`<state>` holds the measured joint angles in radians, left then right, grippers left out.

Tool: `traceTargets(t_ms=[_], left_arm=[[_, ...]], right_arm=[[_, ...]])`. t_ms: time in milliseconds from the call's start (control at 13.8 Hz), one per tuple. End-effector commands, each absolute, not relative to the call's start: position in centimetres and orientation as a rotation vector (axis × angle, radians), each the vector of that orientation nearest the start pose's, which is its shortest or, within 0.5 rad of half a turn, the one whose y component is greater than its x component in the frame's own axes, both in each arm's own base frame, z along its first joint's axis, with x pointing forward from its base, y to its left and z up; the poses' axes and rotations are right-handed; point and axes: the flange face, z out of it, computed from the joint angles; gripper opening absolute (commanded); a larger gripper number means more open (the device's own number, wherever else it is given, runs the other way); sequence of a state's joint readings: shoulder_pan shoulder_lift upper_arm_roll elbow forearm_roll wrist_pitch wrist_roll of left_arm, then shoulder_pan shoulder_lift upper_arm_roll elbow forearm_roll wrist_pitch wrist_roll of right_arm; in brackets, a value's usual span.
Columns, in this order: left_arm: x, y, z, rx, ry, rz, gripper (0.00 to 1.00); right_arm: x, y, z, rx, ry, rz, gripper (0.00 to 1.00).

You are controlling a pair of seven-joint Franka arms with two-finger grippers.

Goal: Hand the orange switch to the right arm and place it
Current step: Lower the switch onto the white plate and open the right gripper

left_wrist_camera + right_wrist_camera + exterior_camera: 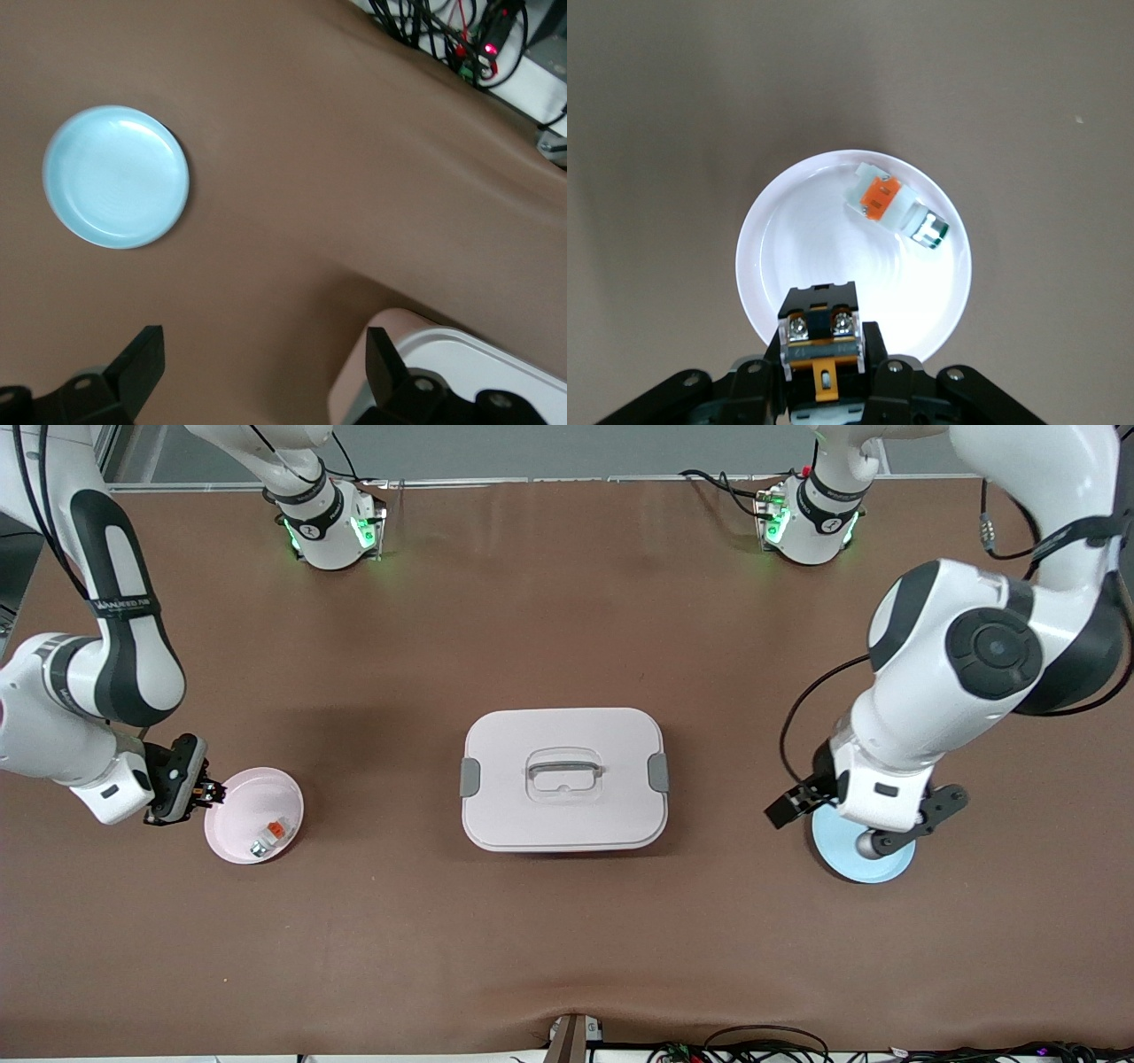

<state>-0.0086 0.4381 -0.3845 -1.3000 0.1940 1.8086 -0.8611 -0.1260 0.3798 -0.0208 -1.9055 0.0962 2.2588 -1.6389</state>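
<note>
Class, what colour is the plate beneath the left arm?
Pale blue plate; the left wrist view shows it best.

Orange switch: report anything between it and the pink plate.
Nothing visible does. The right gripper, shut on the orange switch, is over the pink plate's rim, with bare plate below. A whitish-grey part lies in the plate, apart from that spot. The left gripper moves, open, over the blue plate.

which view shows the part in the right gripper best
The right wrist view: the orange switch sits large between the right gripper fingers, over the pink plate. The front view shows it only as a dark speck; the left wrist view misses it.
</note>
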Motion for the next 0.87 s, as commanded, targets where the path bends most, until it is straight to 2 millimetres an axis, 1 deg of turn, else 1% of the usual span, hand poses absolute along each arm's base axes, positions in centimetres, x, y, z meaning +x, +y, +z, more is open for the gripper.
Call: traceTargets(t_ms=[0, 72, 145, 217, 289, 361, 434, 506, 650, 723, 795], left_arm=[[65.3, -13.4, 55.8, -3.05, -0.551, -0.174, 1.0], [64.7, -11.9, 57.0, -3.047, -0.467, -0.153, 1.0], [64.2, -10.4, 58.6, -3.041, -0.418, -0.174, 1.0], [63.7, -9.8, 59.5, -3.046, -0.347, -0.177, 1.0], [63.2, -8.1, 60.1, -3.036, -0.281, -0.158, 1.0], [62.1, -7.3, 61.2, -3.021, -0.196, -0.141, 1.0], [60.8, -7.0, 62.0, -3.015, -0.121, -0.138, 1.0], [59.4, -6.2, 62.5, -3.006, -0.103, -0.134, 1.0], [56.7, -5.5, 62.9, -3.055, -0.128, -0.136, 1.0], [55.6, -5.3, 62.9, -3.061, -0.131, -0.146, 1.0], [54.9, -5.3, 63.4, -3.06, -0.134, -0.156, 1.0]], right_arm=[[61.7, -8.7, 27.9, -2.266, -2.116, -0.063, 0.0], [61.7, -8.7, 26.8, -2.245, -2.136, -0.059, 0.0], [61.8, -8.9, 26.0, -2.231, -2.163, -0.067, 0.0], [61.7, -9.0, 25.2, -2.221, -2.178, -0.069, 0.0], [61.4, -8.9, 24.7, -2.225, -2.184, -0.074, 0.0], [61.0, -8.8, 24.0, -2.234, -2.189, -0.082, 0.0], [60.6, -9.0, 23.6, -2.251, -2.192, -0.095, 0.0], [60.3, -9.1, 22.7, -2.256, -2.191, -0.094, 0.0], [60.0, -9.5, 21.9, -2.274, -2.163, -0.087, 0.0], [59.9, -9.8, 21.5, -2.282, -2.149, -0.083, 0.0], [59.6, -9.9, 21.0, -2.305, -2.126, -0.084, 0.0]])
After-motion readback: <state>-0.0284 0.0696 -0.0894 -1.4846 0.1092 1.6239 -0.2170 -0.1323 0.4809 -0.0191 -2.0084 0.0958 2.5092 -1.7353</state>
